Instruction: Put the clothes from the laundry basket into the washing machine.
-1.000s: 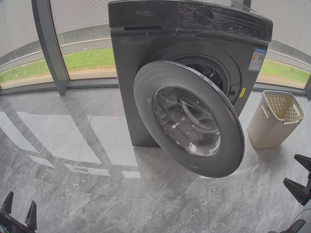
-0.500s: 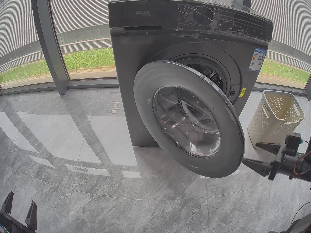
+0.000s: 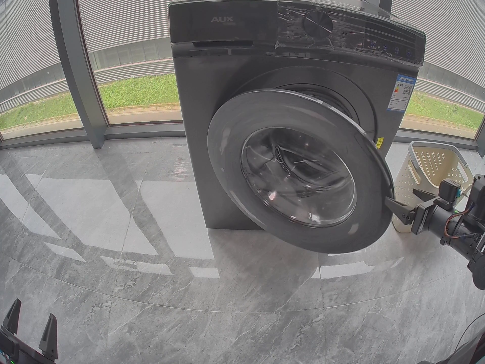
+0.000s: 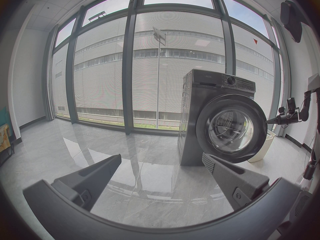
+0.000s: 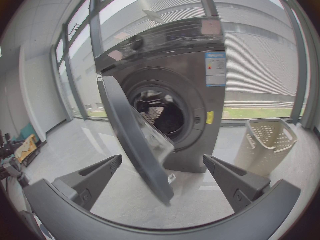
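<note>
Washing machine door [image 3: 298, 170] ajar, rim at spread right gripper [image 3: 402, 197]; laundry basket [image 3: 435, 164] upright

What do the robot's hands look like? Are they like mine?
Not really. The left gripper and right gripper match: dark grey, each with just two pointy, wedge-shaped fingers, ribbed on the inner tips. The right arm is black and round, with a small boxy camera on top and thin red and black cables.

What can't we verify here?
Drum contents: head view, the round grey glass-windowed door covers most of the grey washing machine's opening; right wrist view, too dark.
Cream perforated laundry basket's bottom: its own walls hide it, head and right wrist views.
Left gripper: cut off by head view's bottom edge.
</note>
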Available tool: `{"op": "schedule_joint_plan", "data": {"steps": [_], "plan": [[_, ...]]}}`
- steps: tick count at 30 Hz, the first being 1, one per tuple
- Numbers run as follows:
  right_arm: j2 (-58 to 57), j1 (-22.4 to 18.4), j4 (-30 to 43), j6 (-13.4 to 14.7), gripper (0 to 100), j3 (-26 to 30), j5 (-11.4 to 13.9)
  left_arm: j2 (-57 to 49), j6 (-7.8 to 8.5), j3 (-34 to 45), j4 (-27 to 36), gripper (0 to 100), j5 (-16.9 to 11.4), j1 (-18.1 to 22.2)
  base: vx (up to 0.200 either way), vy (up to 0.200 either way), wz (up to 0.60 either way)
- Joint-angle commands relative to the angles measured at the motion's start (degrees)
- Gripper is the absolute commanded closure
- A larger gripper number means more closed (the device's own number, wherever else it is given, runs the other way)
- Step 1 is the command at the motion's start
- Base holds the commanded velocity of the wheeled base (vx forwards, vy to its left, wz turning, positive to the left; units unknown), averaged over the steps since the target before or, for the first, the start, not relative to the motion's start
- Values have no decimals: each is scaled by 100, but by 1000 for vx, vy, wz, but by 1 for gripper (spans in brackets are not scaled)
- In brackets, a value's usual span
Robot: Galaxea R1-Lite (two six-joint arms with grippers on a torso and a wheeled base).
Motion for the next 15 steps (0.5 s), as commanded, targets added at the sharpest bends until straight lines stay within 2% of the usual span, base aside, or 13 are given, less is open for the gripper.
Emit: {"op": "schedule_joint_plan", "data": {"steps": [1, 3, 5, 6, 9, 13, 14, 15], "plan": [[132, -827, -70, -167, 0, -21, -25, -77, -1, 101, 0, 0, 4, 1, 0, 0, 0], [132, -950, -62, -255, 0, 50, 19, -77, -10, 101, 0, 0, 4, 1, 0, 0, 0], [88, -906, -53, -255, 0, 173, 46, -77, -10, 101, 0, 0, 4, 1, 0, 0, 0], [35, -818, -62, -264, 0, 296, 98, -77, -10, 101, 0, 0, 4, 1, 0, -200, 0], [-176, -387, -53, -246, 0, 568, 292, -77, -10, 101, 0, 0, 4, 1, 0, -200, 0], [-308, 105, -62, -220, 0, 788, 283, -77, -10, 101, 0, 0, 4, 1, 0, -200, 0], [-308, 105, -62, -220, 0, 788, 283, -77, -10, 101, 0, 0, 4, 1, 0, -200, 0], [-343, 430, -62, -185, 0, 849, 283, -77, -10, 101, 0, 0, 4, 1, 0, -200, 0]]}}
